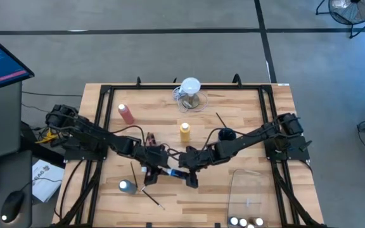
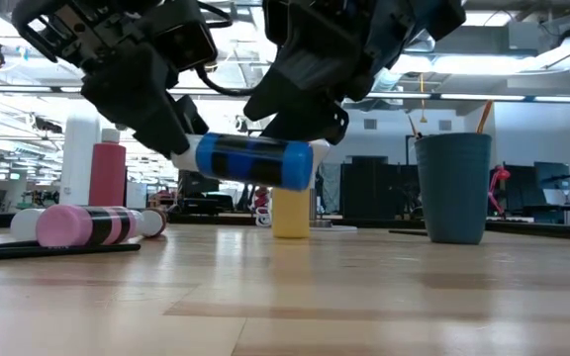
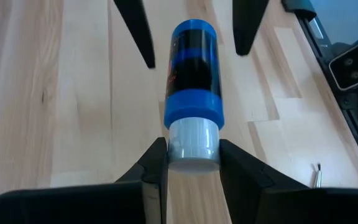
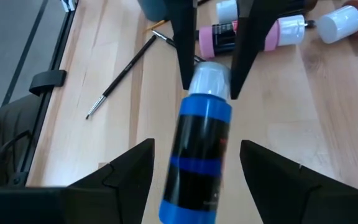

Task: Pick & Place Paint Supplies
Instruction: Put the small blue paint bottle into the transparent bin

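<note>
Left end effector (image 3: 191,165) is pinching the blue bottle (image 3: 191,74) by its white cap, holding it level above mid-tabletop (image 1: 246,126); right end effector (image 4: 194,165) is straddling the body, fingers apart, not touching — looks like a handover.

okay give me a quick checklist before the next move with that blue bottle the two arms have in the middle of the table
1. Left hand gripping the blue bottle by its white cap: ok.
2. Bottle lifted off the table, lying level: ok.
3. Right hand around the bottle body: fingers straddle it with gaps either side, not closed: not ok for a handover yet.
4. Pink bottle lying on the table stays apart from the blue one: ok.
5. Yellow bottle and dark cup upright: ok, but the cup is right beside the right arm.
6. Where the bottle goes next: cannot tell.
</note>
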Action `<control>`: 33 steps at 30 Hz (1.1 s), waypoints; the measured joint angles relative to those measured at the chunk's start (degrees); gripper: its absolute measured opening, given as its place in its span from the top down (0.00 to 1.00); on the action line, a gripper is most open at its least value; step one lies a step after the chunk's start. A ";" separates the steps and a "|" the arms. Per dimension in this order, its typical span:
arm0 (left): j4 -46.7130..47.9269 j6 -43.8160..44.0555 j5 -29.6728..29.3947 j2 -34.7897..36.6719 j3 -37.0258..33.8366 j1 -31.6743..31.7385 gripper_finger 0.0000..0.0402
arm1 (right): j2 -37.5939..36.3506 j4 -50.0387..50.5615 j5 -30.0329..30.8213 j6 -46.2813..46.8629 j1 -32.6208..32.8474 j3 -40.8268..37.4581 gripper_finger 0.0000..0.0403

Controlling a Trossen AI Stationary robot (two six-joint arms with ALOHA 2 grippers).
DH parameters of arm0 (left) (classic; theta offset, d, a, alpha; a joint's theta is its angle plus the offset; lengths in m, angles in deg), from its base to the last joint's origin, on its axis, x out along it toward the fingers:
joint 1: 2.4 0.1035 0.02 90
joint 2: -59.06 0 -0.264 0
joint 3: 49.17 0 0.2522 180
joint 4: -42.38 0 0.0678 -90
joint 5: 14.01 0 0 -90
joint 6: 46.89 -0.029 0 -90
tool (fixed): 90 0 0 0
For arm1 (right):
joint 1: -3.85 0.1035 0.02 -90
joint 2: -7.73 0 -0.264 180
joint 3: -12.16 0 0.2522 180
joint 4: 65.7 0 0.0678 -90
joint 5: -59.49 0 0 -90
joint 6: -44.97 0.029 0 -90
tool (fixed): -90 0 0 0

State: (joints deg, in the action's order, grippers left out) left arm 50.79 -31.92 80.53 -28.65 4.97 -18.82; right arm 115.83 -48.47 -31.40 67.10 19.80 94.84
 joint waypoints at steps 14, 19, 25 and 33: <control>-1.18 -2.70 -1.38 0.00 2.38 0.00 0.79 | 0.01 0.15 -1.13 1.06 0.04 0.00 0.43; -1.19 -2.69 -1.55 0.00 2.40 0.00 0.79 | 0.02 0.48 -2.08 1.98 0.04 0.00 0.53; -1.27 -2.52 -1.64 0.00 2.40 0.00 0.79 | 0.02 0.72 -2.08 2.65 0.00 0.00 0.78; -1.87 -3.84 -1.09 1.91 2.40 -1.09 0.71 | -0.32 0.14 -2.58 1.34 0.75 0.04 0.78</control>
State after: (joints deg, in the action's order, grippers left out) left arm 48.92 -35.77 79.43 -26.74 7.37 -19.91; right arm 115.51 -48.33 -33.98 68.44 20.55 94.88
